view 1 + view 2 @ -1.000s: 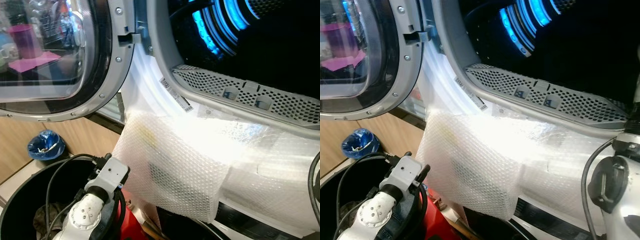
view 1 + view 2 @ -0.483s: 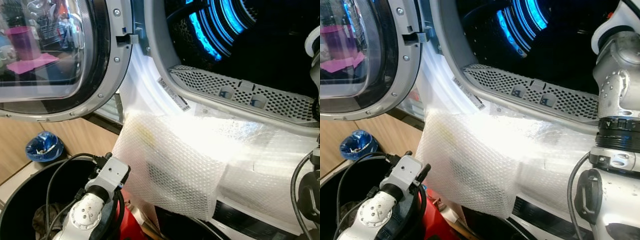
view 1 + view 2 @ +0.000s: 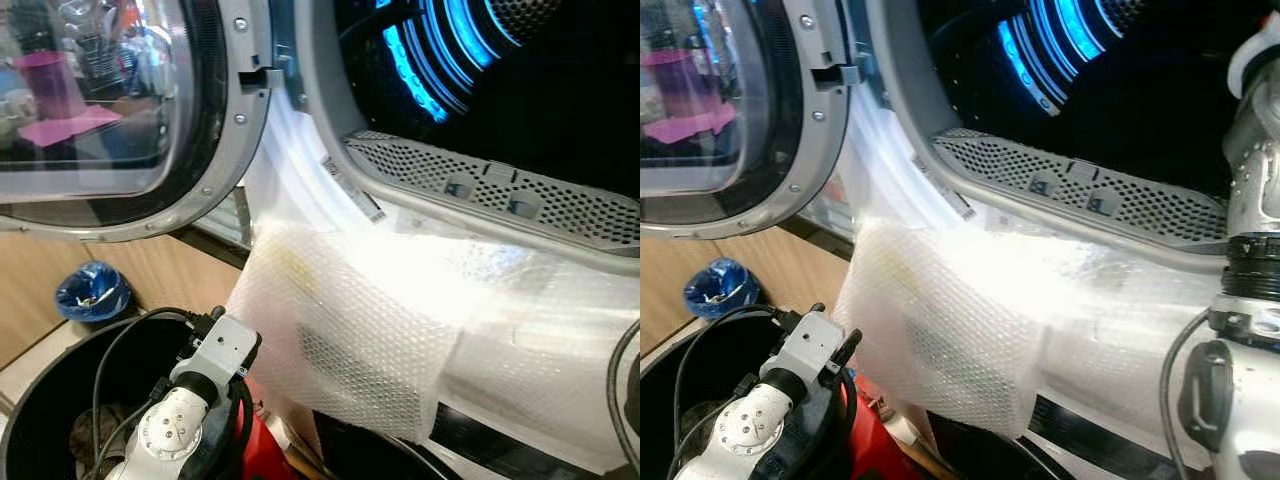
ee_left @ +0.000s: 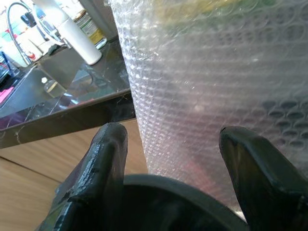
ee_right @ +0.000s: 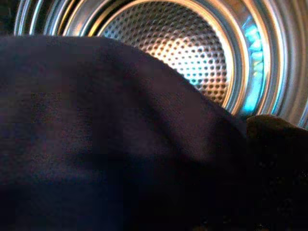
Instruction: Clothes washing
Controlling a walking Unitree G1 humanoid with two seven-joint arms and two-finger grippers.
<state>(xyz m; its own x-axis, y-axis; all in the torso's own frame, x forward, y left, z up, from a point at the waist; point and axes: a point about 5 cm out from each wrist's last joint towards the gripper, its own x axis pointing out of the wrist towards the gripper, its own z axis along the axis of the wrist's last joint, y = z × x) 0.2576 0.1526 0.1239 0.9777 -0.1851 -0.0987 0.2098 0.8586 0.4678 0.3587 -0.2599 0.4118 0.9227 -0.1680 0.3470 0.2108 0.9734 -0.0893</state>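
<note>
- my right arm [image 3: 1250,250] reaches into the washer drum [image 5: 192,53]; dark garment [image 5: 106,144] covers its cam, can't tell grip
- left gripper [image 4: 173,159] spread, empty, over black basket [image 3: 40,400] near bubble wrap [image 3: 350,330]

I am in a home's kitchen-laundry corner, crouched at a front-loading washing machine [image 3: 330,170] whose round glass door [image 3: 110,110] swings open to its left. Inside it, a perforated steel drum [image 5: 192,53] glows blue. Bubble wrap [image 3: 350,330] drapes the machine's front below the opening. Left of the machine I see wood cabinet fronts [image 3: 150,270], and beside it a dark countertop [image 4: 57,96] with a tap [image 4: 17,12] and bottles [image 4: 72,29].
</note>
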